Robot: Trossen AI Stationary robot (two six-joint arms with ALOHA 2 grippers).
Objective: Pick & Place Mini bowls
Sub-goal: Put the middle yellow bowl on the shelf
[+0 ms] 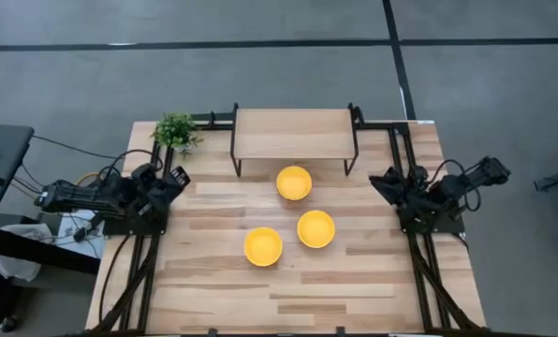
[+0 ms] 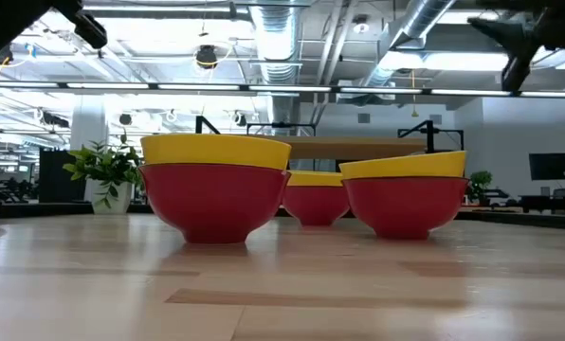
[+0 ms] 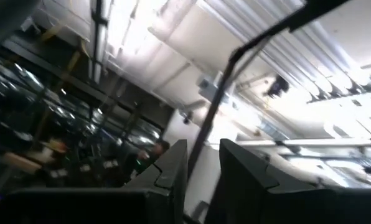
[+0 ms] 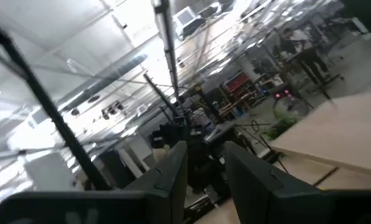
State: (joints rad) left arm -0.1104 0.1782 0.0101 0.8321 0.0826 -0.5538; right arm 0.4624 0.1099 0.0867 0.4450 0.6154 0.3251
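Bowls, count: six mini bowls on the wooden table [image 1: 213, 309], in three stacks of a yellow bowl in a red one, all upright, no stack touching another.
Rear stack [image 1: 294, 183]: just in front of the wooden shelf [image 1: 293, 133], near table centre.
Right-front stack [image 1: 315, 228]: near the rear stack, toward the right arm's side.
Left-front stack [image 1: 262, 246]: just beside the right-front stack, closest to the table's front edge.
Bowl colour: yellow inside from above; low view shows red bowls with separate yellow bowls nested in them.
Low view, bowls: left-front stack [image 2: 216, 188] largest in frame, right-front stack [image 2: 404, 193] to its right, rear stack [image 2: 315, 196] partly hidden between the two, only its middle showing.
Plant [image 1: 176, 131]: small green potted plant at the rear left corner, beside the shelf; well apart from the bowls.
Left gripper [image 3: 203, 163]: moving at the left table edge, raised and pointed up at the ceiling; fingers [image 3: 170, 169] stand a narrow gap apart, nothing between them.
Right gripper [image 4: 205, 167]: moving at the right table edge, well apart from the bowls; fingers [image 4: 173, 169] a narrow gap apart, holding nothing.
Hard to make out: from above both grippers merge into the dark arm bodies, finger gap unreadable there; left wrist view is blurred, room beyond indistinct.
Cut off: low view shows only dark arm fragments at the top corners.
Right wrist view, background: table corner and blurred room clutter; the other arm's dark mass sits beyond the fingers.
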